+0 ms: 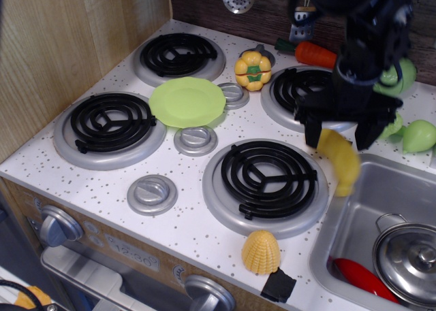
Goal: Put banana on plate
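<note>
Hanging banana (pixel 338 160) (stem down), claw (pixel 338 131) above

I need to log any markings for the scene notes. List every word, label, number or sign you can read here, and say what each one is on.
No text can be read in this picture.
Control panel at the stove front: faint printed marks beside the knob, too small and blurred to read.
Banana, plate, pepper, corn, pot lid: no lettering visible.
</note>
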Action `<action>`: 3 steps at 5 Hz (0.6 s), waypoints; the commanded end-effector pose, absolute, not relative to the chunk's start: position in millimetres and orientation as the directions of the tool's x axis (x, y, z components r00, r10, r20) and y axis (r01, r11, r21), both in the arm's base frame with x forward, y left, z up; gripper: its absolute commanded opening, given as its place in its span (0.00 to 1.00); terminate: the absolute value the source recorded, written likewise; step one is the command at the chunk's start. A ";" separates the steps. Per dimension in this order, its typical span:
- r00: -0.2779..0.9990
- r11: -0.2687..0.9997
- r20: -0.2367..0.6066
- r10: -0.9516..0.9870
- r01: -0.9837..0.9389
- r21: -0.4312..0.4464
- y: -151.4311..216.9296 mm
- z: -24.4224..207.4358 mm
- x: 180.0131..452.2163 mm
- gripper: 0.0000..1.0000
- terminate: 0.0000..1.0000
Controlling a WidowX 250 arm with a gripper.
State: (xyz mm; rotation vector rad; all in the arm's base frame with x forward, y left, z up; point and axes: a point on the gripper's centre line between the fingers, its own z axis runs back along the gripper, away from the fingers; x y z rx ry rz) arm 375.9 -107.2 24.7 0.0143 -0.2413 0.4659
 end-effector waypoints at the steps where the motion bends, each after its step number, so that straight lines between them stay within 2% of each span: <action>1: 0.829 0.883 0.318 0.461 -0.465 -0.067 -120.5 26.7 383.7 1.00 0.00; 2: 0.817 0.879 0.336 0.469 -0.470 -0.083 -120.4 19.2 383.2 1.00 0.00; 3: 0.833 0.889 0.331 0.443 -0.456 -0.042 -110.7 32.0 381.1 0.00 0.00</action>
